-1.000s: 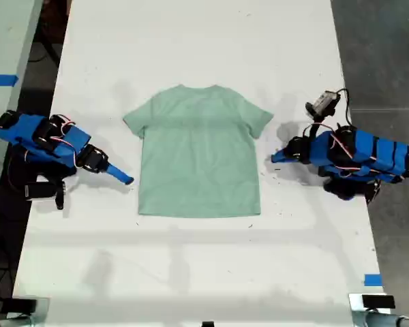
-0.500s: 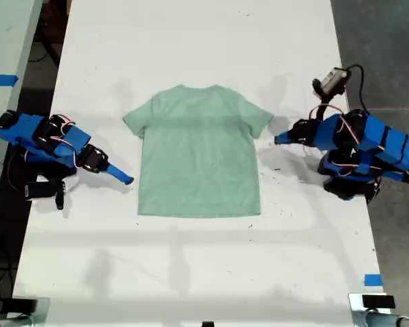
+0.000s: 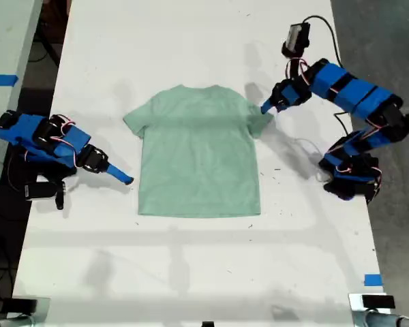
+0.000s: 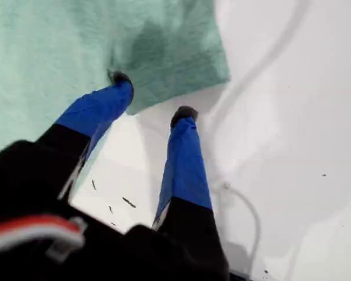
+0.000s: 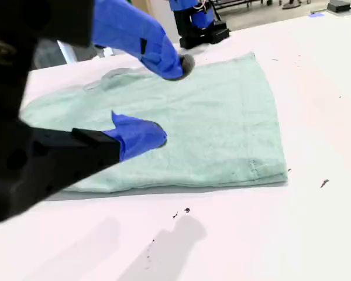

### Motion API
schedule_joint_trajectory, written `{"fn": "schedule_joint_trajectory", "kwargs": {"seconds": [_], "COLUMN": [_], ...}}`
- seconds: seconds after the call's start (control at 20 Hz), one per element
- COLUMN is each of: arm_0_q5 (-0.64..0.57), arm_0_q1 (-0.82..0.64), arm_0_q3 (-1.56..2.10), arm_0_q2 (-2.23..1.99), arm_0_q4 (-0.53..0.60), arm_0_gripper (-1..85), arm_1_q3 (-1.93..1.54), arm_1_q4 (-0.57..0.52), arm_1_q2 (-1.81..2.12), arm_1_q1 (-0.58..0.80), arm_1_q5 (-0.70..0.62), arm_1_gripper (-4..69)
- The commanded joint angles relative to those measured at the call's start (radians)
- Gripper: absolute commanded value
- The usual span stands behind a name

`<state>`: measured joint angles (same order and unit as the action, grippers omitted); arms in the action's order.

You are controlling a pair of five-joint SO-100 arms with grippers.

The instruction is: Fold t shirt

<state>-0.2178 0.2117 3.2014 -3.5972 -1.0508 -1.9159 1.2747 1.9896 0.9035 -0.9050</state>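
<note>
Mint-green cotton, thin and limp by the look of it: the t shirt [image 3: 199, 153] will likely weigh almost nothing, sag and bunch wherever it is lifted, and drag on the table [image 3: 191, 41] rather than slide as one piece. It is not fragile. The sensible places to take hold appear to be a sleeve hem or a shoulder edge, where a finger can slip under a single layer and pinch it against the other.

It lies flat and spread out near the middle of the white table, round neck toward the far edge in the exterior view, both short sleeves out to the sides, bottom hem straight, no print, only faint wrinkles.

The first gripper [image 4: 152, 96] is at the sleeve on the exterior view's right. Its jaws stand apart, one black-tipped finger resting on or just above the sleeve cloth, the other over bare table just beside the hem; nothing is pinched yet.

The second gripper [image 5: 169, 99], low near the table on the exterior view's left, is close to the shirt's side edge, jaws parted and empty, looking across the cloth.
</note>
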Motion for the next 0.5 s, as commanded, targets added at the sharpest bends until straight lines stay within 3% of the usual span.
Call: {"fn": "schedule_joint_trajectory", "kwargs": {"seconds": [0.0, 0.3, 0.45], "arm_0_q5": [-0.005, -0.005, -0.005], "arm_0_q1": [-0.003, -0.003, -0.003], "arm_0_q3": [0.009, 0.009, 0.009], "arm_0_q2": [-0.006, -0.006, -0.006], "arm_0_q4": [0.017, 0.017, 0.017], "arm_0_gripper": [14.7, 14.7, 14.7], "arm_1_q3": [0.037, -0.054, -0.063], "arm_1_q4": [-0.071, -0.236, -0.264], "arm_1_q2": [-0.091, -0.244, -0.27], "arm_1_q1": [0.066, 0.083, 0.081], "arm_1_q5": [-0.034, -0.034, -0.037], "arm_1_gripper": [21.8, 21.5, 17.4]}}
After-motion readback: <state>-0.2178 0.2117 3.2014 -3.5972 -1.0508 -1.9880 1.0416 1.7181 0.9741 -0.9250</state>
